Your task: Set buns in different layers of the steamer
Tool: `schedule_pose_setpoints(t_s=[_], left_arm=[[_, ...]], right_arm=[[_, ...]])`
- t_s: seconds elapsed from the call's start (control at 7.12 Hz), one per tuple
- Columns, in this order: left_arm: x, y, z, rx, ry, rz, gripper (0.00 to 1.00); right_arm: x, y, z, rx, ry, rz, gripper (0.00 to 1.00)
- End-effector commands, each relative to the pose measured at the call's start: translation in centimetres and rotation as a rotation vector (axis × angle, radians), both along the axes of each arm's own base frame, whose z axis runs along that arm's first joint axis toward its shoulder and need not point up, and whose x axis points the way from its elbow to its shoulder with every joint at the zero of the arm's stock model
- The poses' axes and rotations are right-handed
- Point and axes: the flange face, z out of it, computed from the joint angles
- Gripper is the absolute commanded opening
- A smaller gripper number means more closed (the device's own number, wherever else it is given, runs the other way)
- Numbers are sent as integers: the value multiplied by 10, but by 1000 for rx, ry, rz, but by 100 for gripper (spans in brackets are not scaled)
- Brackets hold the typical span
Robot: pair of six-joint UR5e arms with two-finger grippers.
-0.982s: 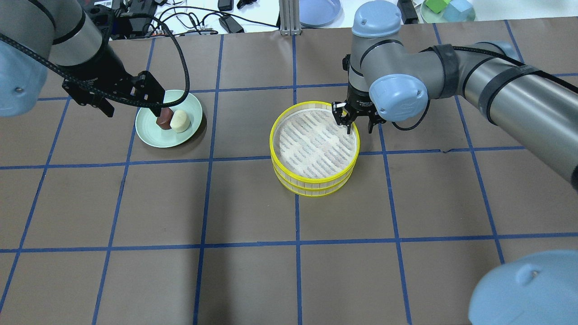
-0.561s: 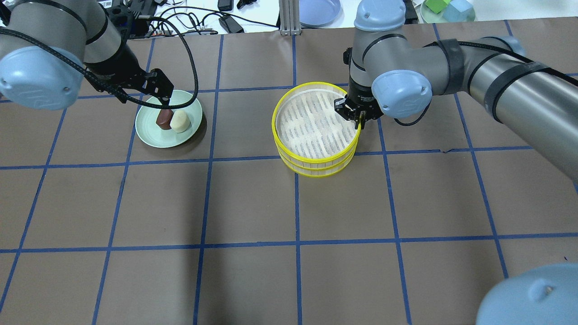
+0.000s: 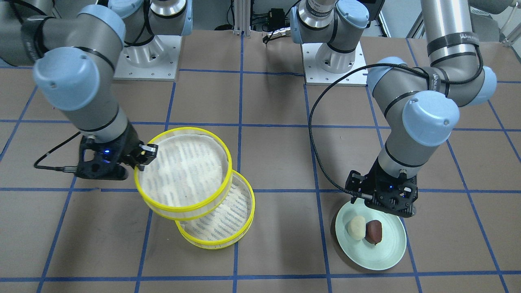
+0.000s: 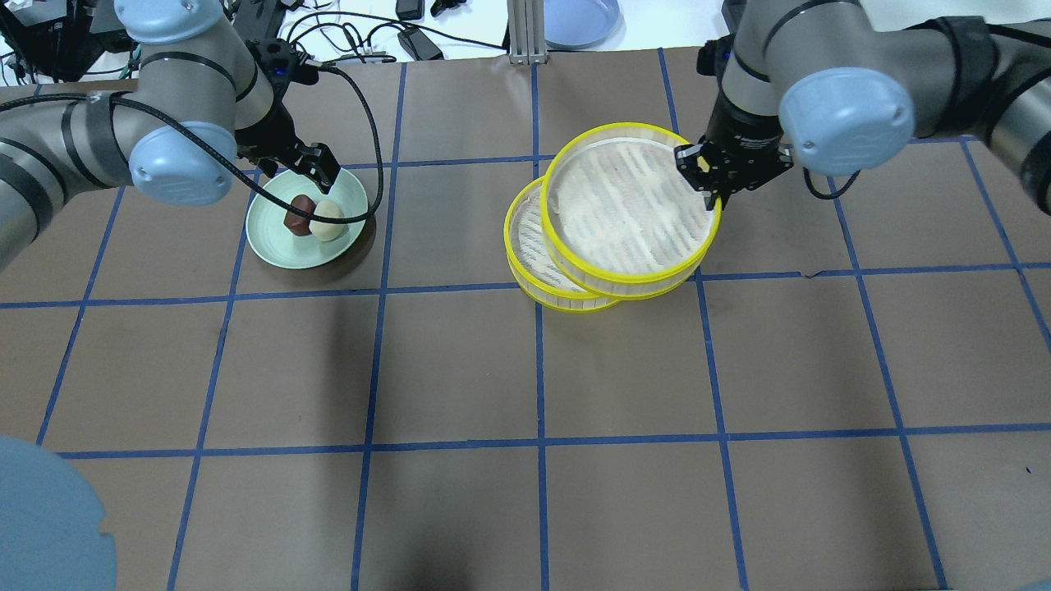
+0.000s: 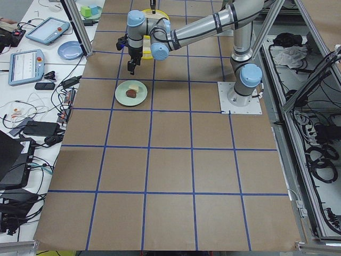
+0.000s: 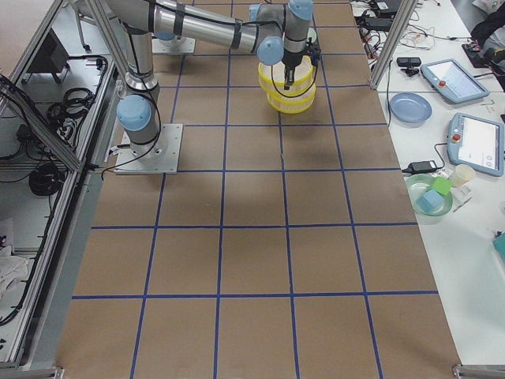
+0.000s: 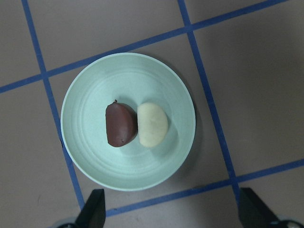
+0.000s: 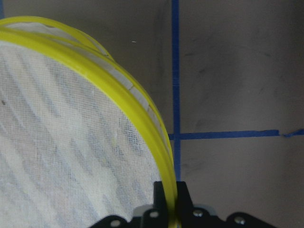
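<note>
My right gripper (image 4: 708,176) is shut on the yellow rim of the upper steamer tray (image 4: 624,205). It holds the tray lifted and tilted, shifted right of the lower steamer tray (image 4: 530,246), which rests on the table. The right wrist view shows the rim (image 8: 142,118) between the jaws. Both trays (image 3: 183,171) (image 3: 228,219) are empty. The cream-white bun (image 4: 328,220) and the reddish-brown bun (image 4: 298,215) lie side by side, touching, on the pale green plate (image 4: 279,242). My left gripper (image 4: 316,164) is open above the plate's far edge. The left wrist view shows both buns (image 7: 153,124) (image 7: 121,124) below it.
The table is brown paper with a blue tape grid. A blue plate (image 4: 581,18) and cables (image 4: 353,37) lie beyond the far edge. An aluminium post (image 4: 525,33) stands at the back centre.
My right gripper shut on the upper tray's rim, then lifted it up and to the right, off the lower tray. My left gripper swung over the plate's far edge.
</note>
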Motion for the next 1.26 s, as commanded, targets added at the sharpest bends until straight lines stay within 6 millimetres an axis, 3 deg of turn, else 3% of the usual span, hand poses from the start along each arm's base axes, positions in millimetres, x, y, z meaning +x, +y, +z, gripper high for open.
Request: schedule_pose_setpoints(t_s=[0.0, 0.14, 0.28, 0.56, 0.7, 0.84, 0.98, 1.12], left_arm=[[5, -20, -49, 2, -20, -76, 78], [5, -29, -70, -7, -20, -76, 78], [6, -33, -83, 2, -19, -78, 77], [6, -35, -101, 28, -14, -80, 76], [6, -36, -104, 33, -15, -80, 68], [6, -36, -105, 38, -20, -107, 42], [7, -36, -104, 38, -29, -121, 4], [7, -36, -104, 38, -29, -121, 0]], right_arm=[[-79, -7, 2, 6, 26, -17, 0], [-106, -8, -5, 21, 26, -44, 0], [-113, -3, -4, 51, 32, -26, 0], [-111, 0, -3, 62, 31, -12, 0], [-110, 7, -3, 107, 35, 5, 0], [-106, 22, 24, 91, 48, 10, 0], [-105, 24, 26, 89, 48, 9, 0], [-103, 25, 17, 105, 47, 17, 0]])
